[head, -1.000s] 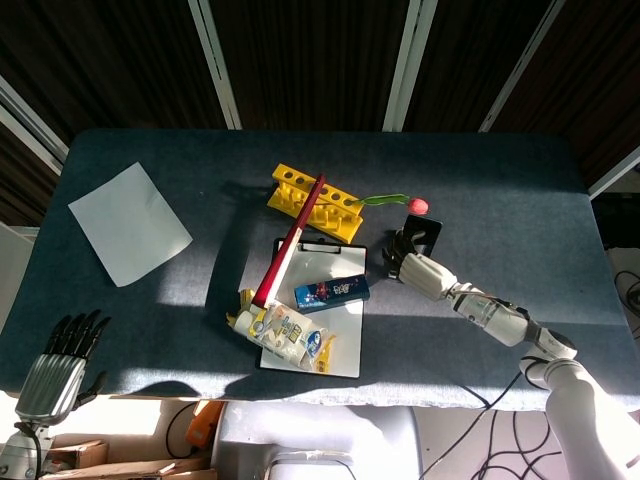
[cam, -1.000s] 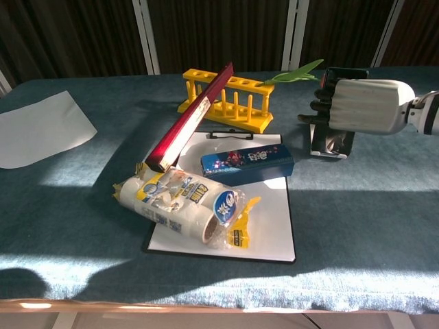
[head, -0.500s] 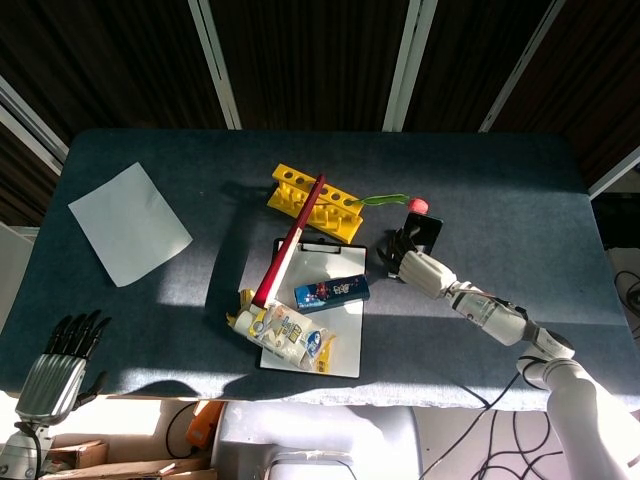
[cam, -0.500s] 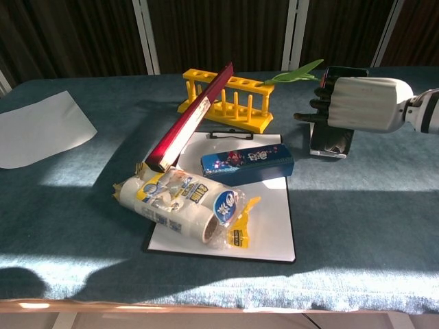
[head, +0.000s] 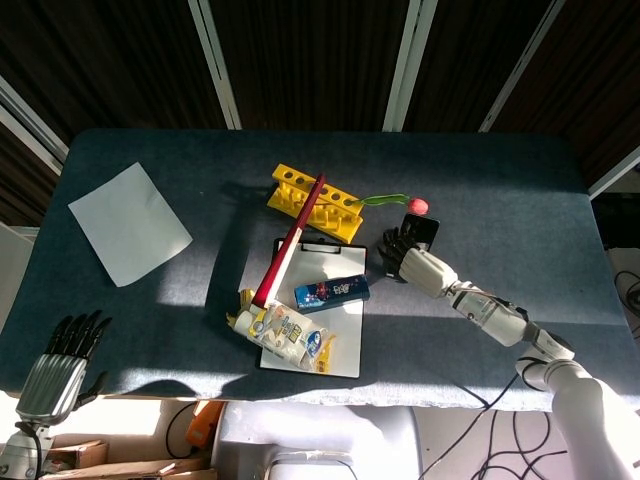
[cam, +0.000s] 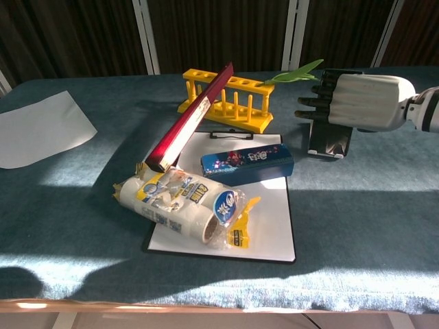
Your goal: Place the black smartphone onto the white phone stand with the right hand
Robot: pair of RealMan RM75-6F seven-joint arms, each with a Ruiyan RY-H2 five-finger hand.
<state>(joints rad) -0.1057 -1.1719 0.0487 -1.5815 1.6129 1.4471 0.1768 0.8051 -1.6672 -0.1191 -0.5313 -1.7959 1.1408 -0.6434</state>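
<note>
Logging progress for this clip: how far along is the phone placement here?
Nearly done. The black smartphone already leans upright on the white phone stand. The right hand hovers at its top edge, fingers extended; whether they touch the phone is unclear. Left: pull the hand clear. The left hand idles off the table.

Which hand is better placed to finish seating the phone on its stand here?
Right. The right hand is at the black smartphone, which leans upright on the white phone stand. The left hand hangs off the table's near-left edge, far from both.
</note>
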